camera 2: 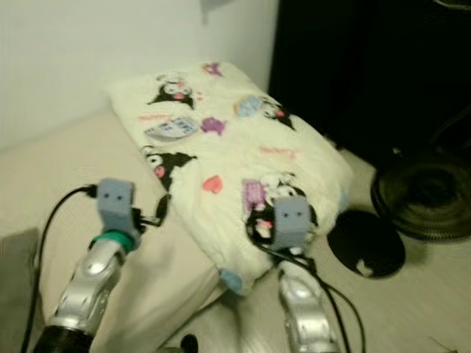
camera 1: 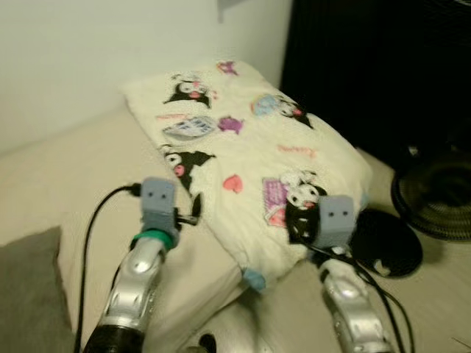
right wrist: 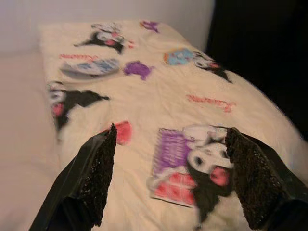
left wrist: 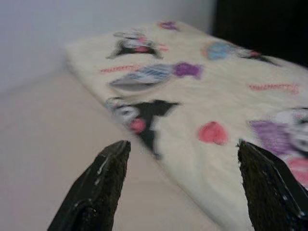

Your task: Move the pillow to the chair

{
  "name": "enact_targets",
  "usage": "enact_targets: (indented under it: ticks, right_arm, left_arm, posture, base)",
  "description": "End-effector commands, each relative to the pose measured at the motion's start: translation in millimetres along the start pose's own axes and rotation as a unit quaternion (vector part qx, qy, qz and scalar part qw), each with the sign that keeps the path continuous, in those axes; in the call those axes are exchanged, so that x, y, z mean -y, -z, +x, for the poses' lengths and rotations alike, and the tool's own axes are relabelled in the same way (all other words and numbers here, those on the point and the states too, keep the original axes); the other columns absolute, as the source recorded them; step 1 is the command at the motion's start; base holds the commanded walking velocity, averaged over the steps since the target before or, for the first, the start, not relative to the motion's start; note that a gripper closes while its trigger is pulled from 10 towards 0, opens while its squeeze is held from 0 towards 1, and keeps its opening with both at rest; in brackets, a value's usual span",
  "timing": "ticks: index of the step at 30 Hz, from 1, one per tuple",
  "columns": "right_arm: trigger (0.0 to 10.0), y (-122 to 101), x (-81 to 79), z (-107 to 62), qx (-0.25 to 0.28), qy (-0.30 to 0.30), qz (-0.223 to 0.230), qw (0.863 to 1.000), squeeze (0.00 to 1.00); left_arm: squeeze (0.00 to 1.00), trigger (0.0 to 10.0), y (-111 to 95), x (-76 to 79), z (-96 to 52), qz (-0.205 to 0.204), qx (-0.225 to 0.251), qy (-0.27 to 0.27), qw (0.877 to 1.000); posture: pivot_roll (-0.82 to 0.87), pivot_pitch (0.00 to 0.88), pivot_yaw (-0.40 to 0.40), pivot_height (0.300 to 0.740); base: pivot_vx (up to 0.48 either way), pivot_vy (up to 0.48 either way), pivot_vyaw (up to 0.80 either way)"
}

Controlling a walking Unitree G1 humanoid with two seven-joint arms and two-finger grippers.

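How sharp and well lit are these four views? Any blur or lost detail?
Both eye views are soft; the pillow prints smear and the dark area on the right loses detail. The left wrist view is blurred, its open left gripper excepted. The right wrist view is sharpest near the right gripper.

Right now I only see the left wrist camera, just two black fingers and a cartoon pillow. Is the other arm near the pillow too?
Observer: Yes. The right gripper is over the pillow near its closer end, fingers spread open.
Operator: What's the pillow lying on?
Observer: A beige bed, against a white wall.
Operator: Is there anything beside the bed?
Observer: On the robot's right, a round black fan sits on the floor, with a flat black disc next to it.
Operator: Where's my left gripper from up there?
Observer: The left gripper is beside the pillow's left edge, over the bed.
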State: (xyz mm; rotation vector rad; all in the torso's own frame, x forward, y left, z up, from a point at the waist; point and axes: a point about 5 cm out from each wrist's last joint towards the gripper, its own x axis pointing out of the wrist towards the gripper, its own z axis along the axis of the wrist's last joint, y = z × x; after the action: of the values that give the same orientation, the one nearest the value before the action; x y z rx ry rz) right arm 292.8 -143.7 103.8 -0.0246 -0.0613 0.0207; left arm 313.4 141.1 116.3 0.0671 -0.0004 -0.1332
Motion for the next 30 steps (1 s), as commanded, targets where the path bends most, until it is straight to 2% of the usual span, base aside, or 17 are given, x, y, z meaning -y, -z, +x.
enact_targets:
  ticks: [1,30]
  right_arm:
    - [10.0,8.5,0.3,-4.2,-0.018,0.0,0.002,1.0,0.0]
    - [10.0,8.7,-3.5,4.3,-0.024,-0.015,0.01,1.0,0.0]
  left_arm:
    - [0.0,10.0,9.7,-0.1,-4.0,0.001,-0.022,-0.001,1.0]
    - [0.0,10.0,11.0,-5.8,-9.0,-0.011,-0.039,-0.018,0.999]
  posture:
    - [0.03,0.048,0.079,0.74]
    - [0.06,0.056,0.024,0.74]
  base:
    - [0.0,0.0,0.8]
    - [0.0,0.0,0.8]
